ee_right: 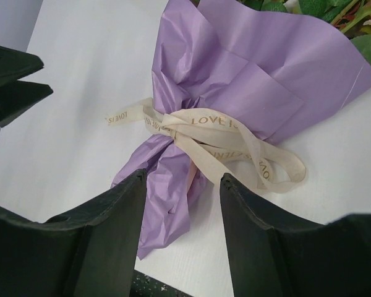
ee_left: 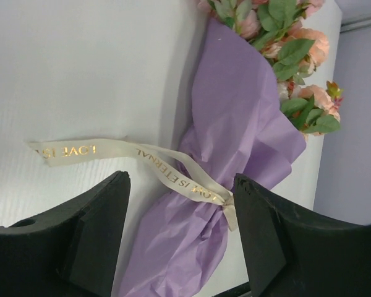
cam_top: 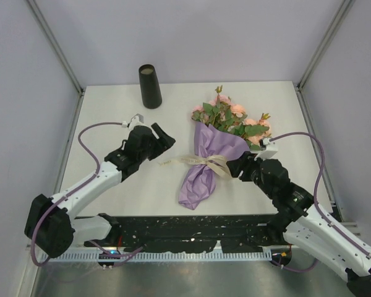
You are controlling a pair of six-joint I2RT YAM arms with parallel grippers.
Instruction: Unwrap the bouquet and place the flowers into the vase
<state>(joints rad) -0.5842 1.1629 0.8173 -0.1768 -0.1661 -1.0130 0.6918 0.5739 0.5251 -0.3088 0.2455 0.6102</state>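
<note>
From above: a bouquet (cam_top: 213, 154) of peach-pink roses (cam_top: 232, 117) and green leaves, in a cone of crinkled purple paper, lies on its side on the white table (cam_top: 111, 111), right of centre. The flower heads point to the far side and the twisted tail to the near edge. A tall, narrow black vase (cam_top: 150, 86) stands upright at the far edge, to the left and well apart from the bouquet. A cream ribbon (cam_top: 210, 162) circles the cone's waist, one tail running out to the left. The left gripper (cam_top: 165, 137) hangs left of the bouquet, near that tail's end but clear of it. The right gripper (cam_top: 235, 168) sits just beside the waist on the right.

Now the left wrist view: the left gripper (ee_left: 179, 179) has its black fingers (ee_left: 93, 235) spread wide with nothing between them. Beyond them the ribbon tail (ee_left: 130, 151), lettered in gold, lies flat on the table and leads to the purple paper (ee_left: 235, 124). Roses (ee_left: 309, 43) and leaves show at the top of the cone.

And the right wrist view: the right gripper (ee_right: 184, 176) stands open too, its fingers (ee_right: 105, 241) parted above the wrap's crumpled tail and holding nothing. The ribbon (ee_right: 210, 119) wraps the waist in loose loops, with one loop lying out to the right. The paper (ee_right: 253, 55) fans upward toward green leaves in the corner. The left gripper's fingers (ee_right: 9, 99) poke in at the left edge, apart from the ribbon's end.
</note>
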